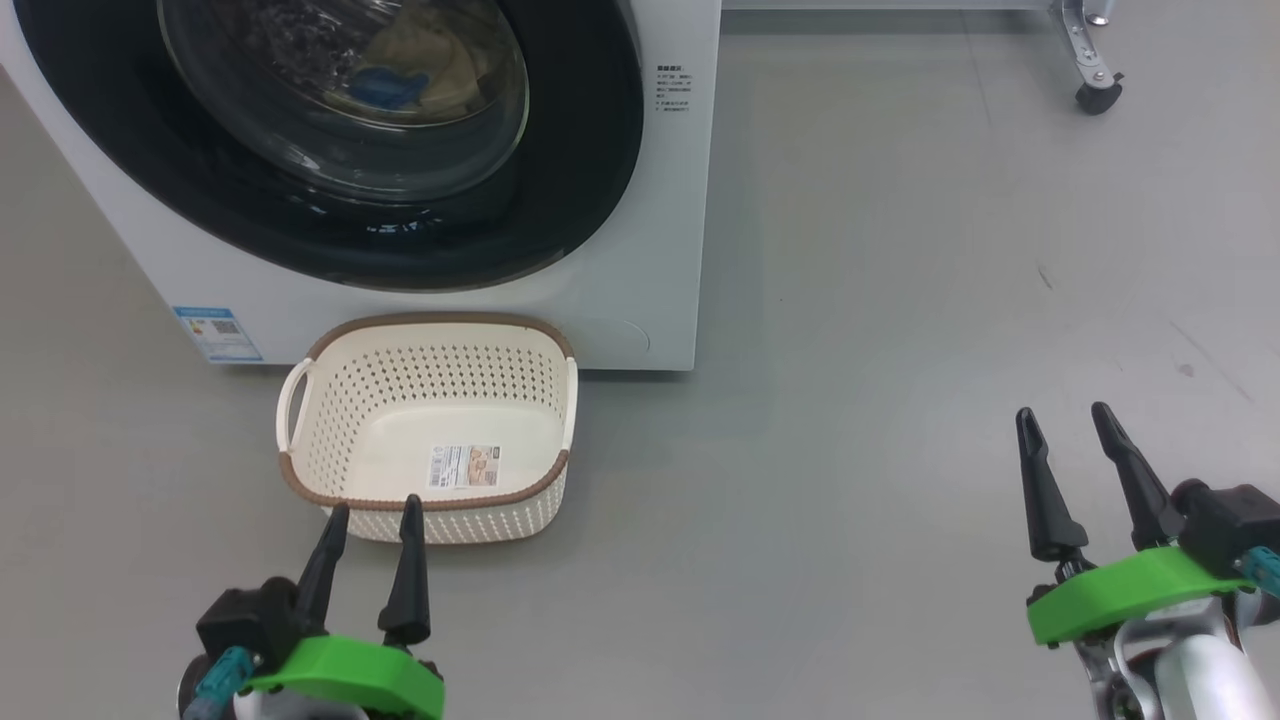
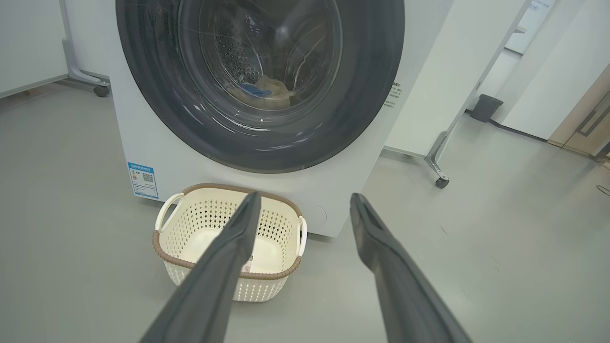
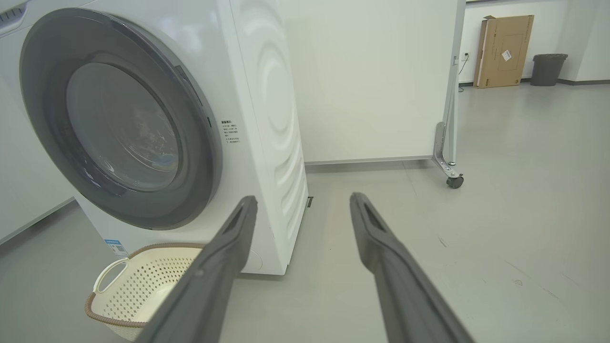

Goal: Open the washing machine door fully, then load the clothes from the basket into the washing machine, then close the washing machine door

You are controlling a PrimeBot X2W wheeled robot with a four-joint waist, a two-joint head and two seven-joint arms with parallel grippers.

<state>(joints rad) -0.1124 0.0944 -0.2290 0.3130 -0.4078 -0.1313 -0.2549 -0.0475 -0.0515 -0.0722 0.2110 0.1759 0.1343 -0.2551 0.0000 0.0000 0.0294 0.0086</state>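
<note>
Basket (image 1: 430, 322) label (image 1: 463, 466) unreadable; blue QR sticker (image 1: 217, 333) on washing machine (image 1: 660, 250).

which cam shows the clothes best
Left wrist view: it faces the washing machine door nearly square-on, so the clothes show clearly through it. The head view sees them from steeply above, through reflections; the right wrist view, side-on, a faint blue smear.
</note>
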